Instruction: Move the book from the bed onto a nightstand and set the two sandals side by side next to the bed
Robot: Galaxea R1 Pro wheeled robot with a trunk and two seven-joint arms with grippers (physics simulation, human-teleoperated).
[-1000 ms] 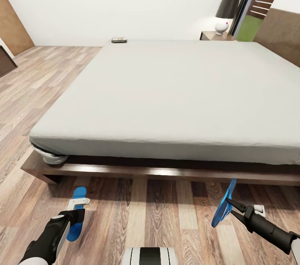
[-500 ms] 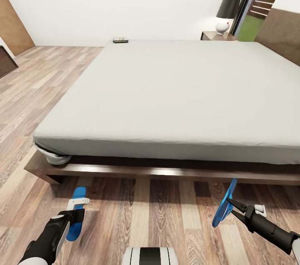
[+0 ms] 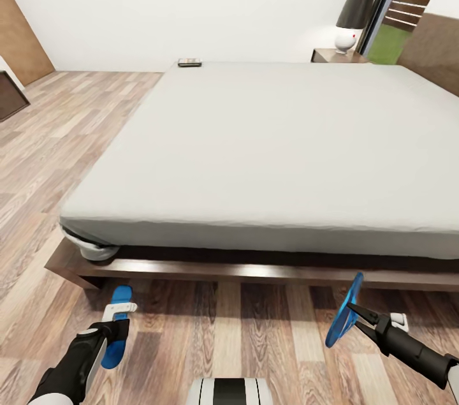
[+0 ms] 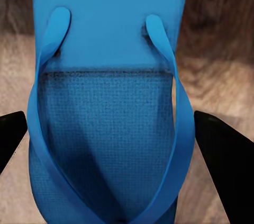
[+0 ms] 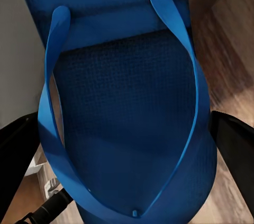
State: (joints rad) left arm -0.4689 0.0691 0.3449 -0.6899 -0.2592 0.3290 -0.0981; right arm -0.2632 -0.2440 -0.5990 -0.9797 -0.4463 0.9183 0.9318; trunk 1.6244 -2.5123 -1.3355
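The book (image 3: 189, 62) lies at the far corner of the bed (image 3: 274, 137), well apart from the nightstand (image 3: 338, 55). Each sandal hangs above the floor (image 3: 57, 137): the left fingers (image 3: 119, 314) clamp one sandal (image 3: 116, 328), and the right fingers (image 3: 354, 319) clamp the other sandal (image 3: 344, 309), tilted on edge.

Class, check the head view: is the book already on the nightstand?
No, the book lies at the far corner of the bed, while the nightstand carries a lamp.
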